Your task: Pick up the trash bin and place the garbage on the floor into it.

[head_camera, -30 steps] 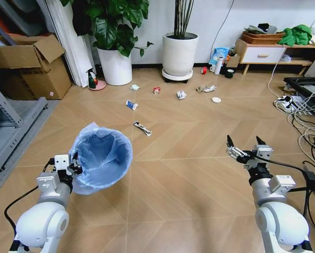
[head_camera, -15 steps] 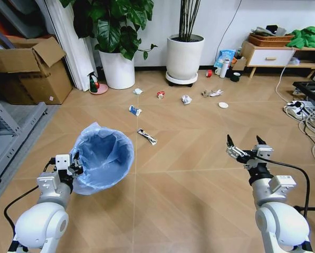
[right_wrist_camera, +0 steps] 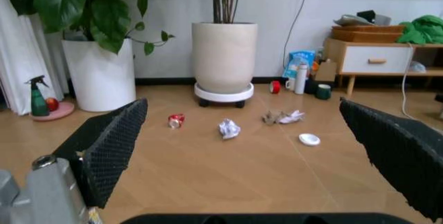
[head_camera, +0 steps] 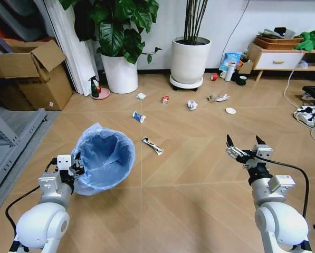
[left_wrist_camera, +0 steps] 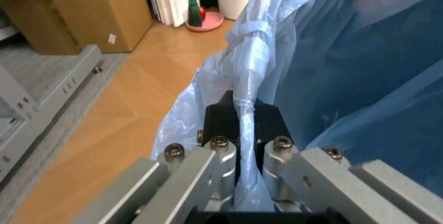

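Note:
My left gripper [head_camera: 74, 164] is shut on the rim of the trash bin [head_camera: 102, 156], a round bin lined with a crinkly light-blue bag, held tilted above the floor [head_camera: 189, 179] at the left. In the left wrist view the left gripper [left_wrist_camera: 242, 112] pinches a fold of the bag [left_wrist_camera: 346, 68]. My right gripper [head_camera: 246, 145] hangs open and empty at the right. Garbage lies ahead on the floor: a black-white wrapper [head_camera: 153, 145], a blue-white wrapper [head_camera: 139, 116], a red wrapper [head_camera: 165, 99], crumpled white paper [head_camera: 192, 105], brown paper [head_camera: 218, 97] and a white disc [head_camera: 230, 110]. The right wrist view shows the red wrapper [right_wrist_camera: 176, 120], white paper [right_wrist_camera: 229, 128] and disc [right_wrist_camera: 309, 139].
Two white plant pots [head_camera: 121, 74] [head_camera: 190, 59] stand at the back wall. A cardboard box [head_camera: 28, 74] and a grey shelf frame [head_camera: 9, 153] are at the left. A low wooden cabinet [head_camera: 284, 58] and cables with a power strip [head_camera: 307, 113] are at the right.
The whole view has shifted: the litter, pots and cabinet sit further right and lower in the picture, so the camera moved. Both arms keep their pose, the bin still held.

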